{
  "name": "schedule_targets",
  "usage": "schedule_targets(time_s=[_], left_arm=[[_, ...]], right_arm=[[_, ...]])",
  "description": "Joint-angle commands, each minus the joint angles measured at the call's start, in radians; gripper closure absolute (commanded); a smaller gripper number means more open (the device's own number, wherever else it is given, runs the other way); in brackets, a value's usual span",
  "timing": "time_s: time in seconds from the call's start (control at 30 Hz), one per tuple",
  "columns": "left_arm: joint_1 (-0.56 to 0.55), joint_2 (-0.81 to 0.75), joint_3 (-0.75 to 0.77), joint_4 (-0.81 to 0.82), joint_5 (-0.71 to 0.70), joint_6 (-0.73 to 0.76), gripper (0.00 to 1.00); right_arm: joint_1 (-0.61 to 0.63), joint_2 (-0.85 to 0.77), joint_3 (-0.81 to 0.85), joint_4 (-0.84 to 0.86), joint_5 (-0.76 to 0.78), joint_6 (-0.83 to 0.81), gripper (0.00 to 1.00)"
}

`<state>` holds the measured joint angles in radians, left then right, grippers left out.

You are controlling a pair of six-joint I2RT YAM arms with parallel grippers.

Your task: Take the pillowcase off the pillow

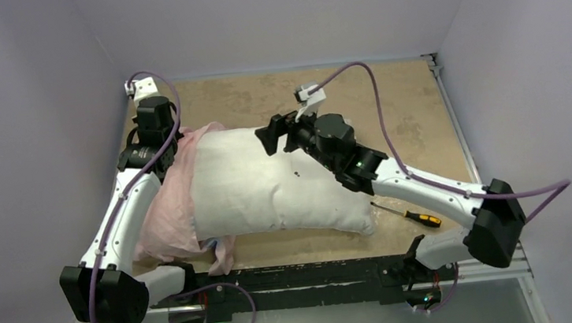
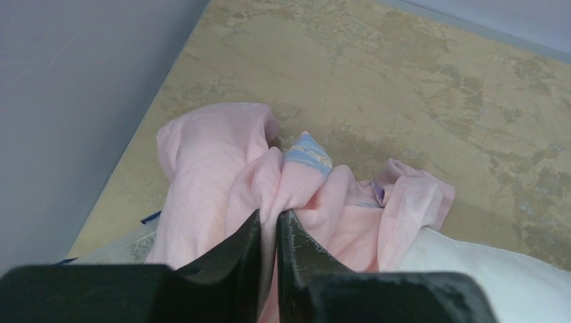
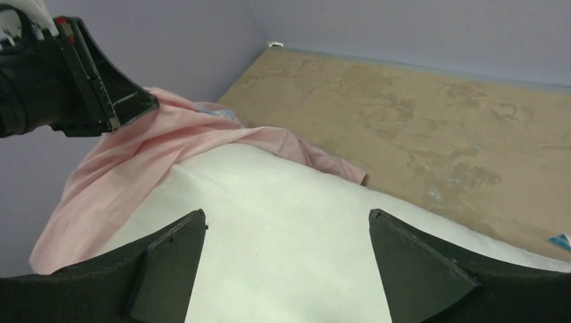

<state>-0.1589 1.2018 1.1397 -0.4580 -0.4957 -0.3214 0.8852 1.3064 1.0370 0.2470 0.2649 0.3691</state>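
Observation:
The pillow (image 1: 269,183) is a big plump white cushion lying across the table, mostly bare. The pillowcase (image 1: 167,212), showing its pale pink reverse side, is bunched over the pillow's left end. My left gripper (image 2: 269,217) is shut on a fold of the pillowcase (image 2: 222,161) at the far left corner of the pillow; it shows in the top view (image 1: 165,153). My right gripper (image 3: 287,222) is open and empty, its jaws wide apart just above the pillow (image 3: 289,256) near its far edge; it shows in the top view (image 1: 271,137). The pillowcase (image 3: 135,161) lies ahead of it.
A screwdriver (image 1: 408,214) with a yellow and black handle lies on the tan table (image 1: 412,110) to the right of the pillow. Walls close in on the left, back and right. The left arm's gripper (image 3: 101,101) shows in the right wrist view.

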Motion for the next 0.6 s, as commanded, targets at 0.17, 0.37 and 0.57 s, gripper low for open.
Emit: schedule_targets(time_s=[0.17,0.37,0.57], left_arm=[[0.002,-0.032,0.034,0.045,-0.055,0.002,0.38],[0.004,-0.05,0.033,0.045,-0.064,-0.004,0.34],[0.014,-0.066,0.031,0.045,-0.076,-0.014,0.32]], right_arm=[[0.001,0.25,0.277,0.009,-0.213,-0.219,0.01],[0.001,0.461,0.447,-0.04,-0.314,-0.339,0.01],[0.001,0.658,0.601,-0.095,-0.39,-0.43,0.01]])
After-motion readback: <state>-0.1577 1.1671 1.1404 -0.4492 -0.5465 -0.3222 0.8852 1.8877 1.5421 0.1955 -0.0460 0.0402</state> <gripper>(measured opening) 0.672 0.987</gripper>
